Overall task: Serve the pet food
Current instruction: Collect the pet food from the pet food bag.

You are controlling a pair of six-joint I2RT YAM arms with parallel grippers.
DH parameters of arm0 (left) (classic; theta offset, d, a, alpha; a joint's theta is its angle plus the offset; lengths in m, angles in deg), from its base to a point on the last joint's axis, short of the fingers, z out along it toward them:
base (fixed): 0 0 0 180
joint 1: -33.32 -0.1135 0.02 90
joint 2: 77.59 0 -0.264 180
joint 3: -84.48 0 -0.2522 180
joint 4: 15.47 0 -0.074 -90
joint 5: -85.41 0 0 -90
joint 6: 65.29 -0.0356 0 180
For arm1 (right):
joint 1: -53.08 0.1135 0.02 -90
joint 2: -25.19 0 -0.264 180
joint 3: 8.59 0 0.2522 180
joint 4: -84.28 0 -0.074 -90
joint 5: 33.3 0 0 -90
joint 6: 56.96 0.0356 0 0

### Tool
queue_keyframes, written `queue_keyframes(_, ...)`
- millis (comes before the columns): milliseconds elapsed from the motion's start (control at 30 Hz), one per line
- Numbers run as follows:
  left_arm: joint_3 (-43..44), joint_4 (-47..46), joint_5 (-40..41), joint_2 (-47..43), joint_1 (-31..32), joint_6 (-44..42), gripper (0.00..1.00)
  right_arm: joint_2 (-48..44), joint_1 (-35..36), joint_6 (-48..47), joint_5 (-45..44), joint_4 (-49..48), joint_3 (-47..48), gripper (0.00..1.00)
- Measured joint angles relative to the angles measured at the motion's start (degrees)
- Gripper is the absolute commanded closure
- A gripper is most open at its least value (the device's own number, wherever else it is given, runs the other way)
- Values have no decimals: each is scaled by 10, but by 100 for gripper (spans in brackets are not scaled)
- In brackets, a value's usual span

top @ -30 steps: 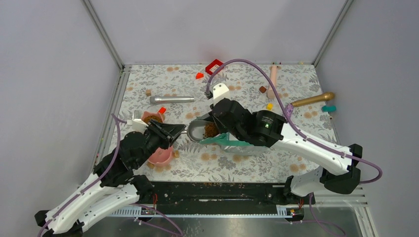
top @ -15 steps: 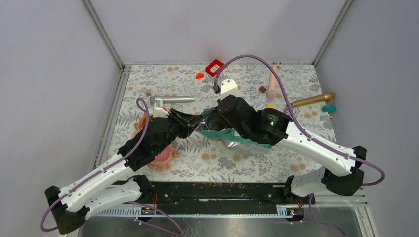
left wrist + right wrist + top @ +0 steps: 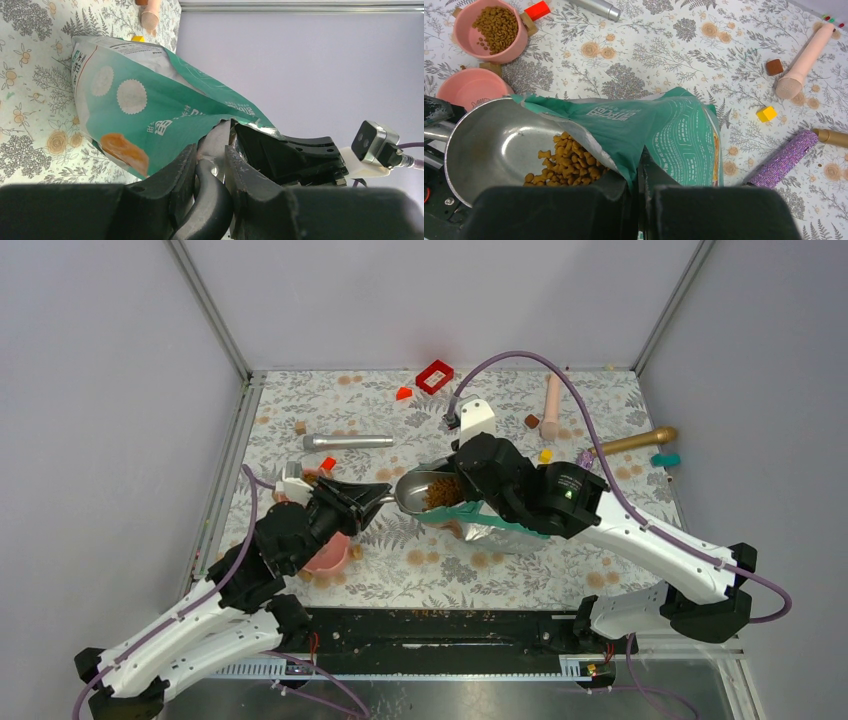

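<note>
left hand (image 3: 209,161) grips scoop (image 3: 413,490) handle | right hand (image 3: 636,176) pinches pouch (image 3: 669,131) | carry kibble (image 3: 566,162) level to empty bowl (image 3: 328,558), 8 o'clock

The green and white food pouch (image 3: 495,528) and the shiny round metal scoop (image 3: 418,490) block the middle of the flowered table cloth (image 3: 450,575). On the left, the pink bowl with brown pellets (image 3: 491,30) and the other pink bowl (image 3: 471,87) sit close, with a small wooden block (image 3: 490,68) between them. On the right, a long pink tube (image 3: 551,405), a brown cube (image 3: 531,421), a yellow cube (image 3: 545,455), a purple glitter stick (image 3: 783,159) and a gold rod (image 3: 632,442) crowd together. Bare cloth shows in front of the pouch, and at the back between the silver metal tube (image 3: 348,441) and the pink tube.
</note>
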Motion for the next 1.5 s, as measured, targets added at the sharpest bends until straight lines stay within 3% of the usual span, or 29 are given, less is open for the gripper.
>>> queue_keyframes(500,-48,15,0,-91,3,41,100,0,8,3,13,-8,-5,100)
queue_keyframes(1033,-35,66,41,-158,0,51,100,-9,0,-7,-23,16,5,100)
queue_keyframes(1500,-28,12,92,-172,-1,32,100,-32,0,-2,-23,36,4,100)
